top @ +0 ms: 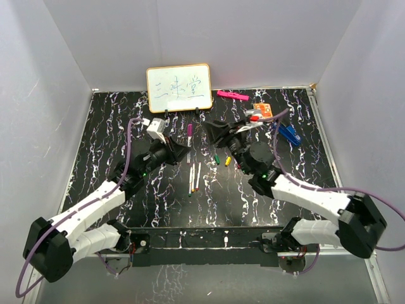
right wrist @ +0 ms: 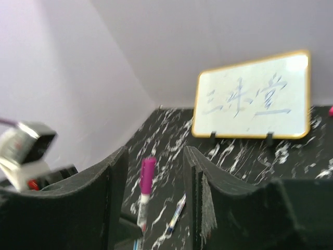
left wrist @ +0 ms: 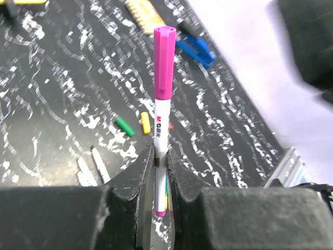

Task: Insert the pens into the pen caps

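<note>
My left gripper (left wrist: 160, 161) is shut on a white pen (left wrist: 162, 127), which stands upright with a magenta-purple cap (left wrist: 164, 62) on its top end. From above, this pen (top: 189, 134) sits between the two grippers. My right gripper (right wrist: 156, 177) is open, its fingers (right wrist: 112, 198) clear of the purple cap (right wrist: 147, 177), off to its right. Three uncapped pens (top: 195, 177) lie on the table below. A green cap (top: 216, 158), a yellow cap (top: 228, 161) and a red cap (top: 237, 166) lie in a row to their right.
A small whiteboard (top: 179, 88) stands at the back, with a pink bar (top: 232, 95) to its right. An orange-and-white item (top: 261, 113) and a blue clip (top: 290, 134) lie at the back right. White walls enclose the black marbled table (top: 114, 145).
</note>
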You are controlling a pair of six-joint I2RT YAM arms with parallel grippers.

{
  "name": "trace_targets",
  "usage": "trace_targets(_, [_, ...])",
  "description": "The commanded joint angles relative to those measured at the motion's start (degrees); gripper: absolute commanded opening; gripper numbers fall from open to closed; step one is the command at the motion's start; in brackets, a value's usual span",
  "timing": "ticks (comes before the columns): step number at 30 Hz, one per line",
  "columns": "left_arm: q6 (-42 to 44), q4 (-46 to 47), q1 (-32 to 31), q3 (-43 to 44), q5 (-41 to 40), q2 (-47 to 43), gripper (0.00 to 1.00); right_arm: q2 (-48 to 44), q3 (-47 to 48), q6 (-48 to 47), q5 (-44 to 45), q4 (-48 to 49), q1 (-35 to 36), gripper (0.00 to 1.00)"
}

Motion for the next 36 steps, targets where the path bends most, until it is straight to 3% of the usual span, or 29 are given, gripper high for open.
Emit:
trace_targets(1, [2.1,-9.4,0.2,3.5,-6.9,2.4,0.00,-6.8,2.2,-5.0,10.1,-3.2,-0.1,0.47])
trace_targets(8, [5.0,-20.1,0.5,14.7,-17.7,15.5,0.00,-7.4,4.4,-3.2,14.8,-16.6,-0.1,0.66])
trace_targets(12, [5.6,-23.9,0.9,20.0,-22.0,22.7,0.00,-5.8,4.7,-2.3,14.5,-20.2,-0.1,0.71])
trace_targets(21, [4.3,-31.5,4.4,27.4,-25.9,35.5,0.00,-4.3,3.9,-2.1,13.8,-22.8,-0.1,0.74])
trace_targets(36, [7.2,-34.5,6.5,34.7,-31.6,46.6,0.00,-1.9,3.2,-0.6,11.5,-23.5,-0.2,0.74])
